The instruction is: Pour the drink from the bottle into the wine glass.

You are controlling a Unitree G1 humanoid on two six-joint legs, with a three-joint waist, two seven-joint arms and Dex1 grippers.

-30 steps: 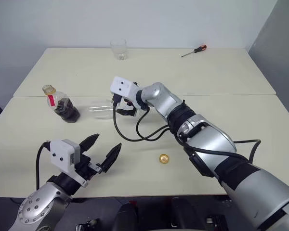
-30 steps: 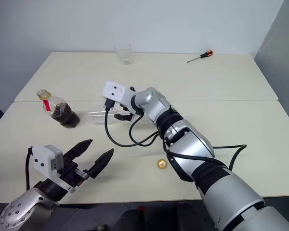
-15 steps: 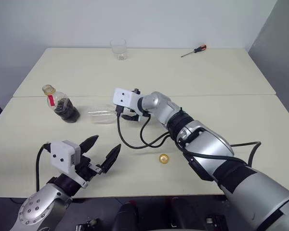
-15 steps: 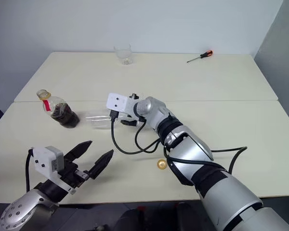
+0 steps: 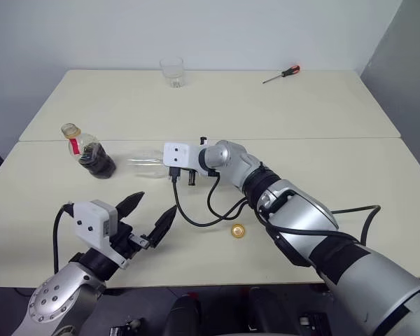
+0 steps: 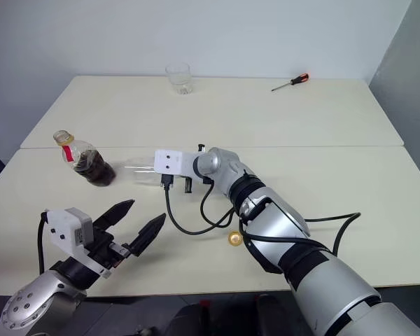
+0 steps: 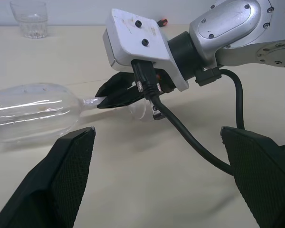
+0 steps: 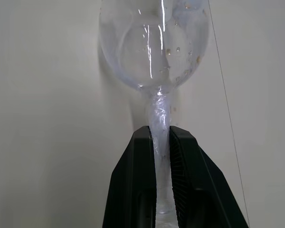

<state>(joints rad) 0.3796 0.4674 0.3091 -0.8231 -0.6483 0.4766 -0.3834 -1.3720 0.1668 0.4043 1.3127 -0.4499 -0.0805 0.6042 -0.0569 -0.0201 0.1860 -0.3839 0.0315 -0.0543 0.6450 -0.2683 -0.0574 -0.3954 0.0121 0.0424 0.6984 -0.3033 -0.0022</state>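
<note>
The right arm's two black fingers [image 8: 180, 190] are pressed together on the thin stem of the wine glass [image 7: 33, 111], which lies on its side on the worktop [image 5: 280, 112]. The right gripper [image 7: 126, 92] meets the stem just behind the rounded bowl, and the glass's round foot sits under the gripper body. The bowl is empty and points toward the robot's left, its open mouth facing the bottle [image 5: 91, 154].

The left gripper [image 5: 148, 222] hangs low over the near edge of the worktop, its fingers [image 5: 129, 204] spread wide apart and holding nothing. It is well apart from both the glass and the bottle.

The bottle stands just beyond the mouth of the glass, on the left part of the worktop. It leans a little, its neck open at the top, a red label strip below the neck. The drink [image 5: 98, 159], dark and nearly black, fills only its lower, bulbous part.

A small yellow cap [image 5: 238, 230] lies on the worktop beside the right forearm, near the front edge. A black cable loops from the right gripper down across the worktop between the glass and the cap.

At the far edge stands a short clear tumbler [image 5: 172, 71], upright and empty. Further right along that edge lies a screwdriver [image 5: 282, 73] with a red and black handle.
</note>
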